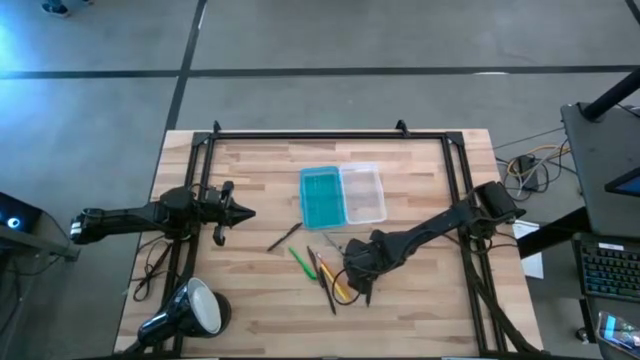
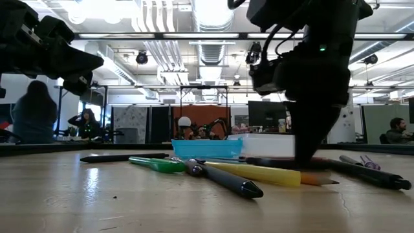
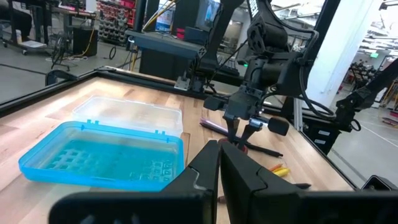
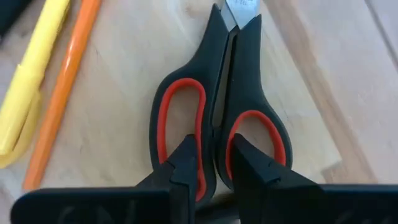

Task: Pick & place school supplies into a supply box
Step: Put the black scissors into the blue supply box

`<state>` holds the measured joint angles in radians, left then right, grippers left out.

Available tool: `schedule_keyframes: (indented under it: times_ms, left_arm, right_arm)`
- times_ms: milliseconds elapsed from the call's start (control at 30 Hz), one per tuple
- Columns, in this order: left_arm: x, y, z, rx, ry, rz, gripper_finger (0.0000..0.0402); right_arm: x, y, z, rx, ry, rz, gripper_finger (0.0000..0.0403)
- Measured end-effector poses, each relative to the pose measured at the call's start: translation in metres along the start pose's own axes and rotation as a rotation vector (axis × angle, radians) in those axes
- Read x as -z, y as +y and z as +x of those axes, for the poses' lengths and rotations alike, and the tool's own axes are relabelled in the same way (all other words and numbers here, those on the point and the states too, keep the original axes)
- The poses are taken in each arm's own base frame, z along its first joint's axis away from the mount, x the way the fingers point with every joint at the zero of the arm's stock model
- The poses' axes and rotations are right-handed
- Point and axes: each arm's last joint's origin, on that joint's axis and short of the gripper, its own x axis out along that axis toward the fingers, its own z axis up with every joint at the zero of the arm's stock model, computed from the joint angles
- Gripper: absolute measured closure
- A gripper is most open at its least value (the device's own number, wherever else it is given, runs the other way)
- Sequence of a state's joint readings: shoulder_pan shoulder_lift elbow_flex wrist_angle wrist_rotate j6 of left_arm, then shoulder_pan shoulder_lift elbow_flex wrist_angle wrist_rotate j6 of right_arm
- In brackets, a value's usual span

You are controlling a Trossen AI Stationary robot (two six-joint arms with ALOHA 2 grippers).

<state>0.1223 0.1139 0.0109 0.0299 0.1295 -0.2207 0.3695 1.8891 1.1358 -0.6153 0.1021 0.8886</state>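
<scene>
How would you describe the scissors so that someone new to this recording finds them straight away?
Start at the open plastic pencil case with the turquoise lid near the middle of the wooden table, then go to the cluster of pens beside it. At the cluster's right edge, the right gripper closes on the black scissors with red-lined handle loops. Everything around them is a thin straight stick; only these have loops.

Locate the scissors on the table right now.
The scissors lie flat beside the orange pencil, under the right gripper, in front of the open box.
</scene>
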Motion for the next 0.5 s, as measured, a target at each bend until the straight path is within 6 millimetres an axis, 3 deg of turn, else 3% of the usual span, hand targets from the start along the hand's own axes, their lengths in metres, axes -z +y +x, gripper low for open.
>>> schedule_keyframes:
  times_ms: [100, 300, 433, 500]
  left_arm:
    - [0.000, 0.000, 0.000, 0.000, 0.000, 0.000, 0.0401]
    - [0.000, 0.000, 0.000, 0.000, 0.000, 0.000, 0.0401]
    - [0.000, 0.000, 0.000, 0.000, 0.000, 0.000, 0.0401]
    - [0.000, 0.000, 0.000, 0.000, 0.000, 0.000, 0.0401]
  right_arm:
    - [0.006, -0.003, -0.019, -0.027, 0.031, -0.005, 0.0347]
    - [0.016, -0.012, -0.081, -0.098, -0.023, 0.068, 0.0347]
    - [0.028, -0.031, -0.118, -0.040, -0.120, 0.281, 0.0347]
    - [0.027, -0.046, -0.122, 0.002, -0.190, 0.428, 0.0347]
